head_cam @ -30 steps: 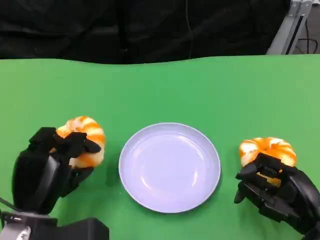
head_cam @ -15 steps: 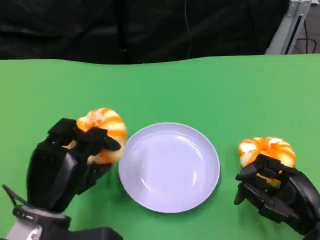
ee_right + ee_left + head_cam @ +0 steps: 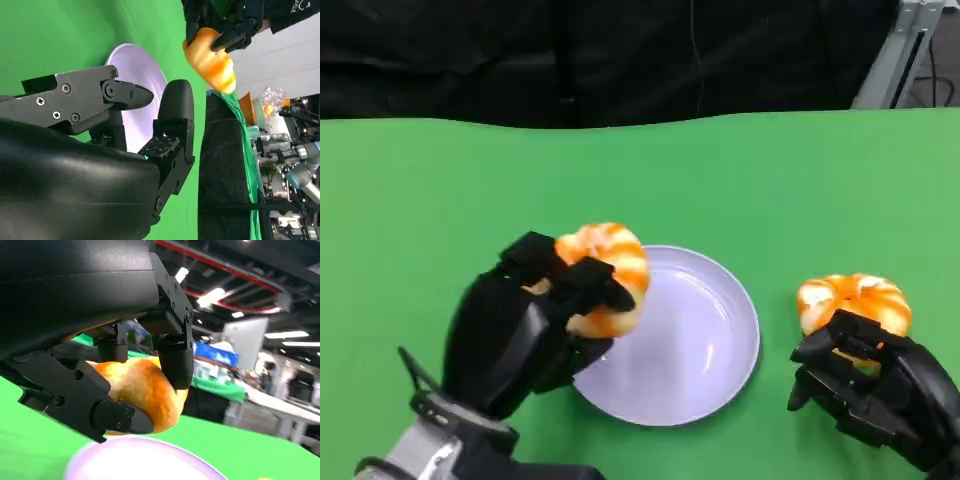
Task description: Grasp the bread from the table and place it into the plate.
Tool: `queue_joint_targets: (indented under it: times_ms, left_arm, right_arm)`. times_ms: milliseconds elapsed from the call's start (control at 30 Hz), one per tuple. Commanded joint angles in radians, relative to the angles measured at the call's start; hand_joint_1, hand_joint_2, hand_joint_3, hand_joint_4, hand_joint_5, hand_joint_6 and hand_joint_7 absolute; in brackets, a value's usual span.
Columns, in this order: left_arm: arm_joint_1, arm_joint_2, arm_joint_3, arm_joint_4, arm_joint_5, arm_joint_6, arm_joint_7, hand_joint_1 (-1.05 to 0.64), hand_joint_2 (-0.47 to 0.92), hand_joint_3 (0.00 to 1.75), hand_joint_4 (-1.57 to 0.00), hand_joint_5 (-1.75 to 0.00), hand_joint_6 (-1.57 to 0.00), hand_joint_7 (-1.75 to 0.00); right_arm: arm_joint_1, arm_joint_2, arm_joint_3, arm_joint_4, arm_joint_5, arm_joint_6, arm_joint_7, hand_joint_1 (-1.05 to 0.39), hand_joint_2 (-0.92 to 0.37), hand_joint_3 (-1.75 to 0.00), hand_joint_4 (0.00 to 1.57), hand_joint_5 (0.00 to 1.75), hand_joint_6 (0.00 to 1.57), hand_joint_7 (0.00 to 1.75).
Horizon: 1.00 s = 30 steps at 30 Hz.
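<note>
My left hand (image 3: 525,330) grips a golden, striped bread roll (image 3: 607,270) and holds it in the air over the left rim of the pale lilac plate (image 3: 705,335). The left wrist view shows that roll (image 3: 142,390) clamped between the black fingers (image 3: 172,357), with the plate (image 3: 140,462) just below. A second roll (image 3: 855,298) lies on the green table right of the plate. My right hand (image 3: 878,388) sits at its near side, fingers mostly closed and gripping nothing. In the right wrist view, past the right hand (image 3: 125,135), I see the plate (image 3: 142,65) and the lifted roll (image 3: 210,62).
The green table (image 3: 770,180) stretches wide behind the plate to a black curtain at the far edge. A grey metal frame (image 3: 900,50) stands at the back right corner.
The left hand has lifted its roll and carried it right, from the table left of the plate to above the plate's left rim. The right hand and second roll have stayed put.
</note>
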Motion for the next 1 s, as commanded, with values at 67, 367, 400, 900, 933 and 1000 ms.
queue_joint_targets:
  times_ms: [67,367,400,900,933,1000]
  left_arm:
    - [-0.045,-0.008,-0.034,0.031,0.016,-0.010,-0.030,-0.15,0.63,0.56,-0.66,-1.69,-0.75,-1.30]
    - [-0.100,-0.046,-0.090,0.099,0.029,-0.017,-0.044,-0.16,0.63,0.53,-0.66,-1.74,-0.73,-1.37]
    - [-0.113,-0.052,-0.099,0.119,0.028,-0.023,-0.041,-0.14,0.62,0.57,-0.67,-1.72,-0.78,-1.29]
    - [-0.169,-0.079,-0.118,0.215,0.020,-0.064,-0.025,-0.14,0.62,0.58,-0.70,-1.68,-0.81,-1.22]
    - [-0.173,-0.082,-0.119,0.223,0.019,-0.067,-0.023,-0.14,0.63,0.56,-0.70,-1.67,-0.78,-1.27]
    - [-0.177,-0.085,-0.120,0.234,0.018,-0.071,-0.020,-0.15,0.64,0.54,-0.70,-1.67,-0.76,-1.30]
  right_arm:
    - [-0.005,-0.003,-0.008,0.005,0.000,-0.021,-0.006,-0.05,-0.89,-0.40,0.55,1.60,0.65,1.10]
    - [-0.005,0.000,-0.007,0.003,-0.001,-0.020,-0.009,-0.03,-0.91,-0.39,0.53,1.62,0.65,1.10]
    - [-0.005,0.000,-0.007,0.005,-0.002,-0.020,-0.010,-0.03,-0.91,-0.39,0.54,1.62,0.65,1.10]
    - [-0.004,0.003,-0.004,-0.002,-0.004,-0.017,-0.017,-0.02,-0.92,-0.40,0.52,1.66,0.65,1.11]
    - [-0.004,0.003,-0.004,-0.002,-0.004,-0.016,-0.017,-0.02,-0.92,-0.40,0.52,1.66,0.64,1.11]
    - [-0.005,0.003,-0.004,-0.002,-0.003,-0.015,-0.017,-0.02,-0.92,-0.40,0.52,1.66,0.64,1.11]
